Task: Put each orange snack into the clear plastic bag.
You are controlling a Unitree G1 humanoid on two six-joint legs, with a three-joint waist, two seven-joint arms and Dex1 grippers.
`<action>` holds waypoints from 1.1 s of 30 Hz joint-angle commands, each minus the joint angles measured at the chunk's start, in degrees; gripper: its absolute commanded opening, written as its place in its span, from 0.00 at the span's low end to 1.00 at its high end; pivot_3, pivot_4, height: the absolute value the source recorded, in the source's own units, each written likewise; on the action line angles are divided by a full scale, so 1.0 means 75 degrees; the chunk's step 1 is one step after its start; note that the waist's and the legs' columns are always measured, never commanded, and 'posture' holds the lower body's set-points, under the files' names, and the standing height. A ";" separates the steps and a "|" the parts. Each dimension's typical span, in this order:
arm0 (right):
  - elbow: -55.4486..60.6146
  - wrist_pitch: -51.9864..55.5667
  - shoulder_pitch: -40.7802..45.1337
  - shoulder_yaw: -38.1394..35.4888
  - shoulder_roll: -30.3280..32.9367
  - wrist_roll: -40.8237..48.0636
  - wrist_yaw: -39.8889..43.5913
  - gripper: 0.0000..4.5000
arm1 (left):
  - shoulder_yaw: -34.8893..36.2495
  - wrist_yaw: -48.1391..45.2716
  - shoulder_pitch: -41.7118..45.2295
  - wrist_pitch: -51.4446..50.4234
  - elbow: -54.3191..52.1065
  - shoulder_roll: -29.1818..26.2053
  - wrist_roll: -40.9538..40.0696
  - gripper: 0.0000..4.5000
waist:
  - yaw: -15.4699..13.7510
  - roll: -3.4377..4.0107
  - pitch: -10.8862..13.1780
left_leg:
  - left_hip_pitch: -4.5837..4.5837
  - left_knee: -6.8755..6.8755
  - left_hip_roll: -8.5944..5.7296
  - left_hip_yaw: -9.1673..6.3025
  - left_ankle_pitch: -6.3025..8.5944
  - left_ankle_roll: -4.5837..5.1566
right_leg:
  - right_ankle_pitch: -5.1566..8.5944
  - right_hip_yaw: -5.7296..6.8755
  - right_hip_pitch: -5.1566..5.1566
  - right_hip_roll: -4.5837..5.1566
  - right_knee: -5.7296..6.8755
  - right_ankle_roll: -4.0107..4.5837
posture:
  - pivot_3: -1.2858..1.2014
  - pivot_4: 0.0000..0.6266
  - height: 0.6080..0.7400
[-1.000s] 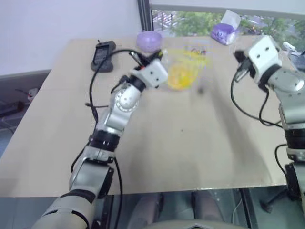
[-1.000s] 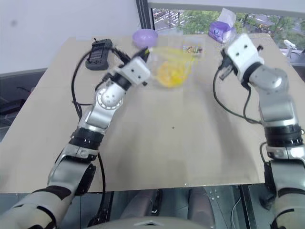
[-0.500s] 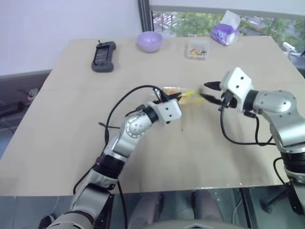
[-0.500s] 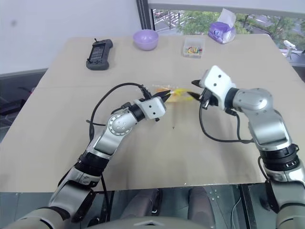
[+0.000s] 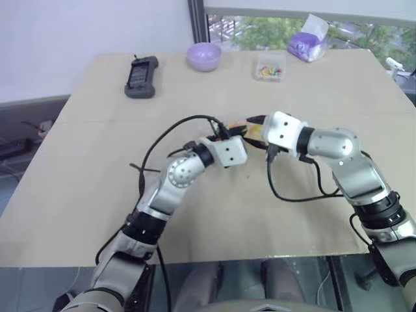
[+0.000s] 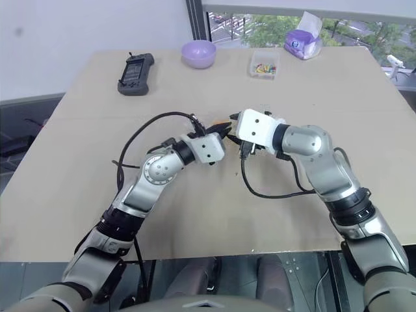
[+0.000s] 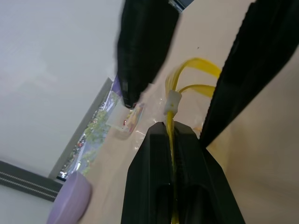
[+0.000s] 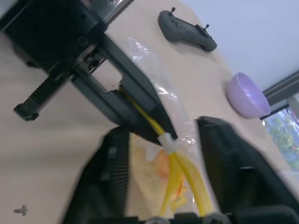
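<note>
Over the tan table [image 5: 97, 162] our left gripper [image 7: 172, 140] pinched the bag [image 8: 156, 100] by its yellow strip, steadying it while our right gripper [image 8: 161, 186] straddled the zipper, fingers apart.

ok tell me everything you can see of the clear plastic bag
The clear plastic bag is thin, crinkly, transparent film with a yellow zip strip and a small pale slider. It sits over the middle of the table, between the two arms. The left claw is shut on the strip, while the right claw straddles the strip's parted end, jaws apart. Something orange shows through the film.
</note>
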State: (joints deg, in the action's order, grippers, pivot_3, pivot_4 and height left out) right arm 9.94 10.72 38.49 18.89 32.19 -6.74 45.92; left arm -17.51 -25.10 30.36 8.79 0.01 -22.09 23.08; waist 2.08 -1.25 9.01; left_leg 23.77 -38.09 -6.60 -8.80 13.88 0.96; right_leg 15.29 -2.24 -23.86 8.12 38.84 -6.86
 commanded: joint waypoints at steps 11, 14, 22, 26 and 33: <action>-0.0299 -0.0719 0.0236 -0.0127 -0.0160 -0.0700 -0.0287 0.13 | 0.0019 -0.0004 0.0026 0.0141 -0.0377 -0.0188 0.0233 0.00 | 0.0014 0.0000 0.0000 | 0.0000 0.0000 0.0000 0.0000 0.0000 0.0000 | 0.0000 0.0000 -0.0001 -0.0001 0.0000 0.0000 | 0.52 0.24 1.00; -0.0308 -0.0719 0.0222 -0.0151 -0.0187 -0.0725 -0.0278 0.01 | -0.0006 0.0039 0.0045 0.0215 -0.0304 -0.0223 0.0306 0.00 | 0.0016 0.0000 0.0000 | 0.0000 0.0001 0.0000 0.0000 0.0000 0.0000 | 0.0000 0.0000 -0.0001 -0.0001 0.0000 0.0000 | 0.52 0.24 1.00; -0.0111 -0.0439 0.0249 -0.0245 -0.0381 -0.0517 -0.0183 0.01 | -0.0025 0.0074 0.0091 0.0283 -0.0274 -0.0246 0.0415 0.00 | 0.0016 0.0000 0.0000 | 0.0000 0.0001 0.0001 -0.0001 0.0000 0.0000 | 0.0000 0.0001 0.0000 -0.0001 0.0000 0.0000 | 0.52 0.24 1.00; -0.0031 -0.0464 0.0224 -0.0236 -0.0400 -0.0433 -0.0121 0.01 | -0.0132 0.0244 0.0182 0.0572 -0.0214 -0.0411 0.0777 0.00 | 0.0016 0.0000 0.0000 | 0.0000 0.0001 0.0000 -0.0001 0.0000 0.0000 | 0.0000 0.0000 0.0000 -0.0001 0.0000 0.0000 | 0.52 0.24 1.00; -0.0107 -0.0678 0.0252 -0.0211 -0.0405 -0.0490 -0.0161 0.01 | -0.0262 0.0403 0.0178 0.1011 -0.0124 -0.0591 0.1198 0.00 | 0.0015 0.0000 0.0000 | 0.0000 0.0001 0.0000 -0.0001 0.0000 0.0000 | 0.0000 0.0001 -0.0001 -0.0001 -0.0001 0.0000 | 0.52 0.24 1.00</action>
State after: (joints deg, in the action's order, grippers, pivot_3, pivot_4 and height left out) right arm 6.46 7.27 38.80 19.04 29.69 -11.28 45.05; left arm -18.35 -22.39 31.04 14.31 0.57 -26.85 31.52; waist 2.19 -1.24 9.01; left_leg 23.77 -38.08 -6.60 -8.80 13.88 0.96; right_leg 15.29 -2.24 -23.87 8.11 38.83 -6.86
